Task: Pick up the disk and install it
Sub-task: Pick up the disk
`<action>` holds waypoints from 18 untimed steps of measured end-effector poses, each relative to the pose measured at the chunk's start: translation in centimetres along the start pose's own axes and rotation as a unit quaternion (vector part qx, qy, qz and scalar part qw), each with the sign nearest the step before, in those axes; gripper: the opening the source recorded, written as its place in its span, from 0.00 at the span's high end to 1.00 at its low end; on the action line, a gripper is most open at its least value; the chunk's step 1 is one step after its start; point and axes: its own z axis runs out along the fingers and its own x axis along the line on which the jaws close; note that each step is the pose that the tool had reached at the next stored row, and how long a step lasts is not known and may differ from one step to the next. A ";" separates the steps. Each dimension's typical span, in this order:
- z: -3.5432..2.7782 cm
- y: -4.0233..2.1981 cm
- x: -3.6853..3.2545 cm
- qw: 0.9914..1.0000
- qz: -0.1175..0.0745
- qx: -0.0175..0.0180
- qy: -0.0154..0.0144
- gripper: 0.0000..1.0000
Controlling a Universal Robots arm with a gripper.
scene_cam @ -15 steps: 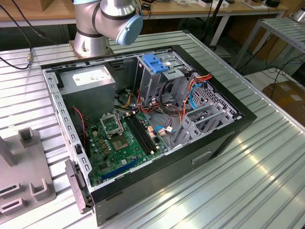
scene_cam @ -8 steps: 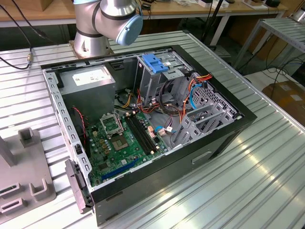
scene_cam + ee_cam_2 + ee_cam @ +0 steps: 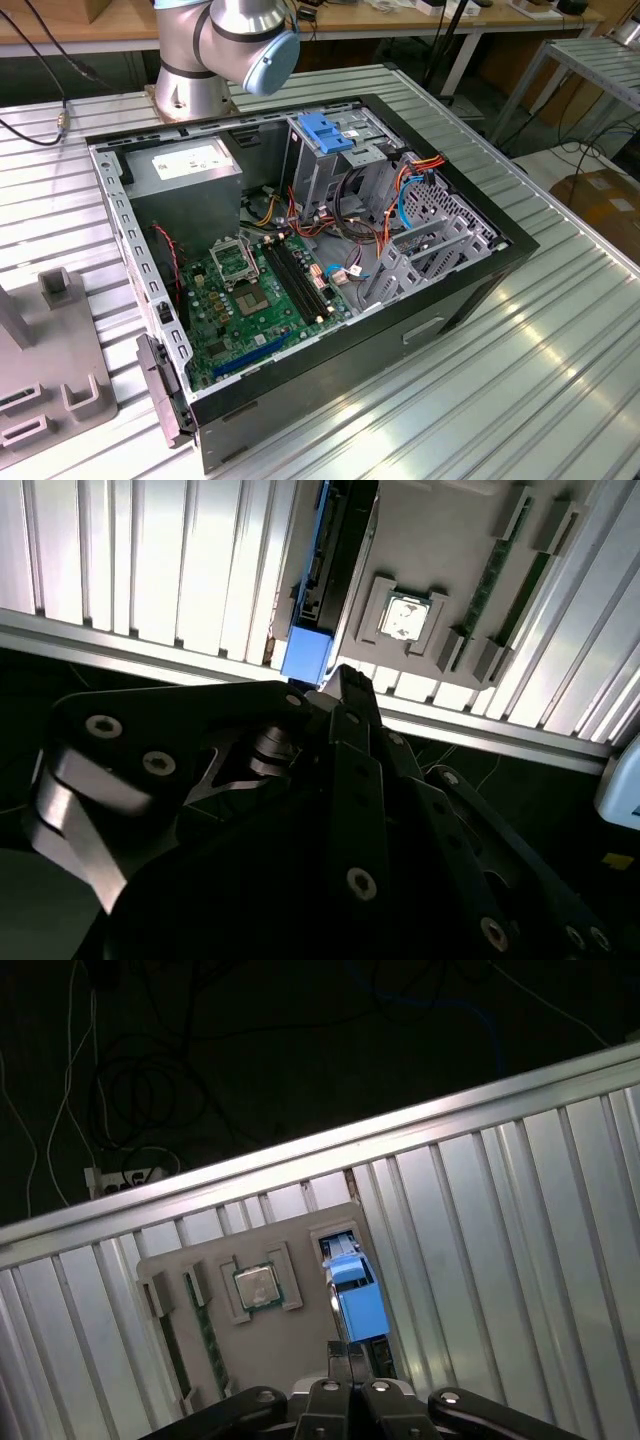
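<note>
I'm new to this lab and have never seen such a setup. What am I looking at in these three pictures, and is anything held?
This is one robot arm at a metal table. The exterior view, from a camera off the arm, shows an open computer case. In both wrist views, cameras riding on the arm look past its gripper at a grey tray holding a processor chip and the disk, on edge in its blue frame. The gripper is right at the disk; it is shut and holds nothing.
</note>
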 end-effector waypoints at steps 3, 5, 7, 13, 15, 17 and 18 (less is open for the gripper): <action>0.00 0.00 0.00 1.000 0.000 0.000 0.000 0.90; 0.00 0.00 0.00 1.000 0.000 0.000 0.000 0.90; 0.00 0.00 0.00 1.000 0.000 0.000 0.000 0.89; 0.00 0.00 0.00 1.000 0.000 0.000 0.000 0.64; 0.00 0.00 0.00 1.000 0.000 0.000 0.000 0.58; 0.00 0.00 0.00 1.000 0.000 0.000 0.000 0.58; 0.00 0.00 0.00 1.000 -0.001 0.000 0.000 0.58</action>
